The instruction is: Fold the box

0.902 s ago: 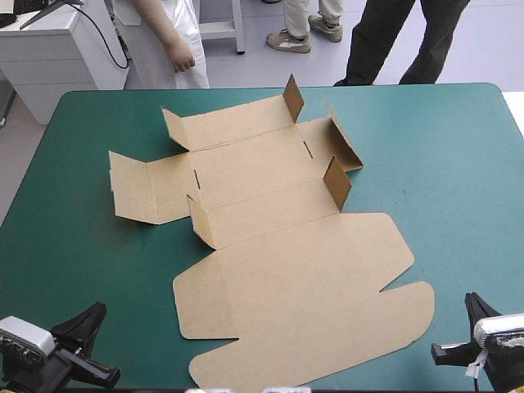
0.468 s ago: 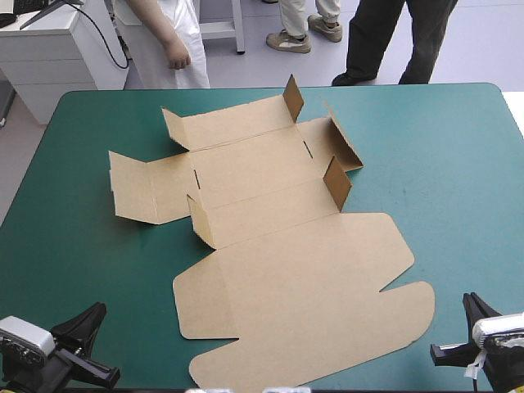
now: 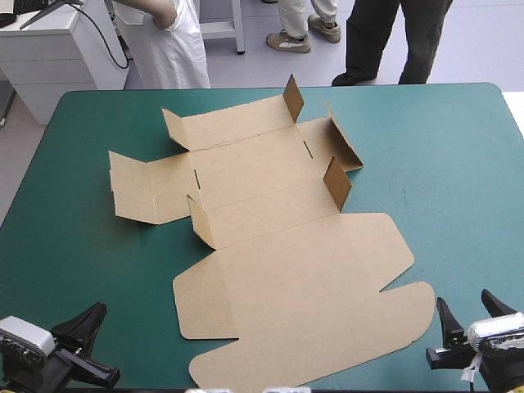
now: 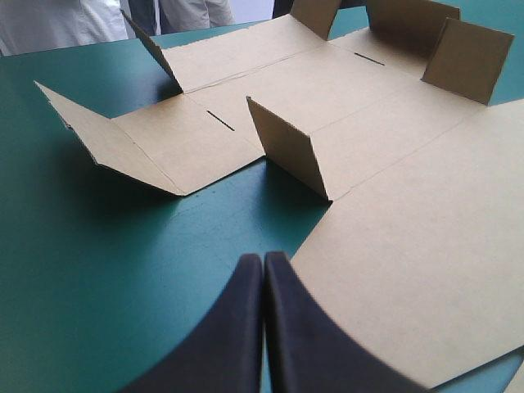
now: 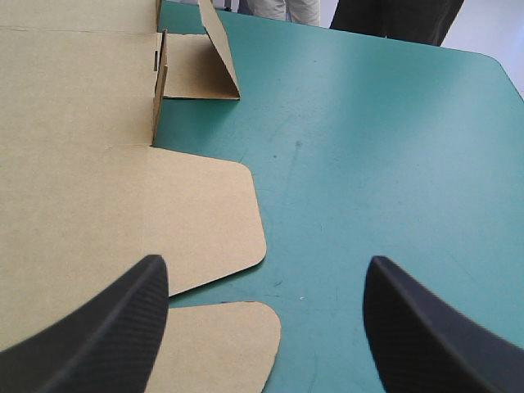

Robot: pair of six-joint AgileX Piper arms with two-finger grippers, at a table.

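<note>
The brown box [image 3: 278,246] lies unfolded on the teal-green table [image 3: 442,164], its big lid panel toward the near edge and several small flaps standing up at the far part. My left gripper [image 3: 90,318] sits at the near left corner, shut and empty, its black fingers [image 4: 282,327] meeting in a point just short of the box [image 4: 393,205]. My right gripper [image 3: 473,309] is at the near right corner, open with nothing between its fingers [image 5: 123,319]; the box's [image 5: 90,196] rounded lid tabs lie ahead of its left finger.
A person in white stands beyond the table's far left edge [image 3: 164,41], not over its top. Bare teal-green cover [image 5: 393,147] stretches along the right side and at the near left [image 4: 90,270].
My right gripper has gone from shut to open. The box and the left arm have not moved. The person's hand at the far edge has drawn back.
</note>
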